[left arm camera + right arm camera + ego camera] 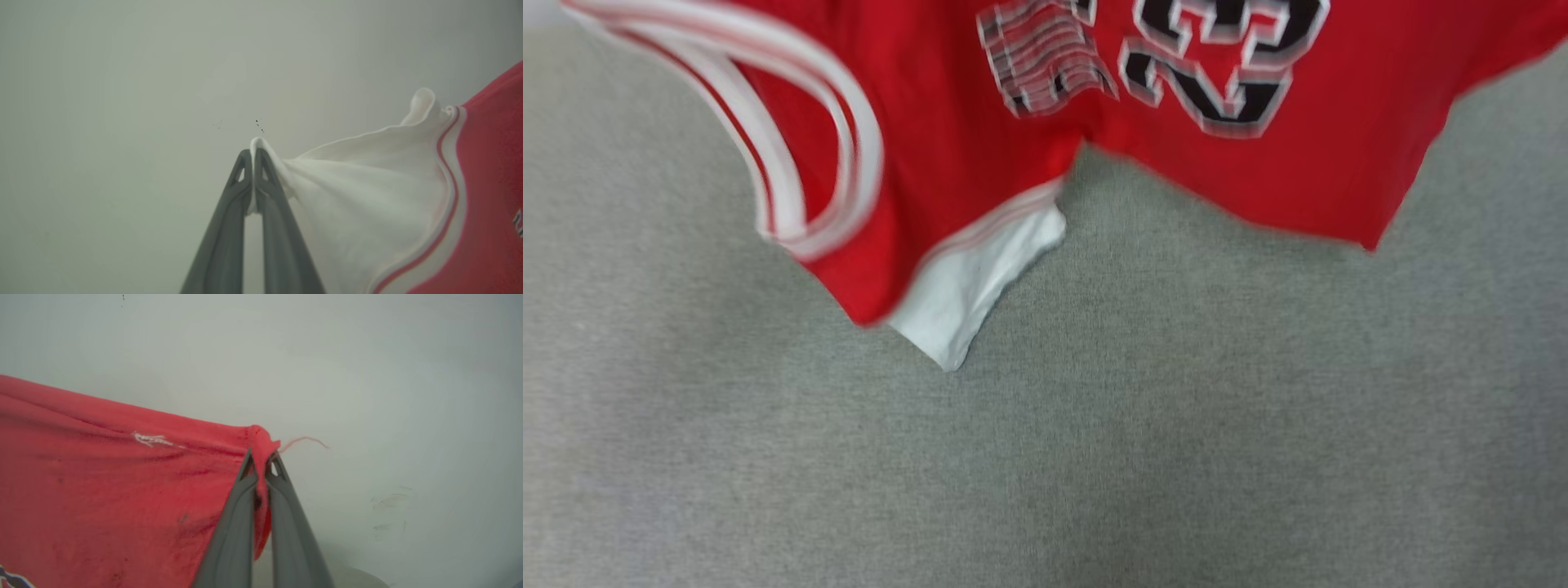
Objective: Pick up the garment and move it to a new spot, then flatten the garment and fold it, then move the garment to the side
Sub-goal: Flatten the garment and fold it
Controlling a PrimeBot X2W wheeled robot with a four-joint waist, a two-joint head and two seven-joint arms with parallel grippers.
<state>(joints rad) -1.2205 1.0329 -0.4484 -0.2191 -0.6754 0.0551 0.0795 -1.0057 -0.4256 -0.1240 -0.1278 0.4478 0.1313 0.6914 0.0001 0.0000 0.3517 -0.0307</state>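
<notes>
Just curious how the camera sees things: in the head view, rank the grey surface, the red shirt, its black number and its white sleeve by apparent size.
1. grey surface
2. shirt
3. number and white sleeve: about alike, and the number is cut off at the top, so unranked.

A red garment (1339,147) with a white sleeve (972,286), red-and-white striped trim (792,163) and a blurred black, white-edged print (1217,73), apparently numerals, against a mottled grey surface (1094,457). The left gripper (252,155) and right gripper (261,457) are dark grey before a pale grey-white wall (122,81).
</notes>
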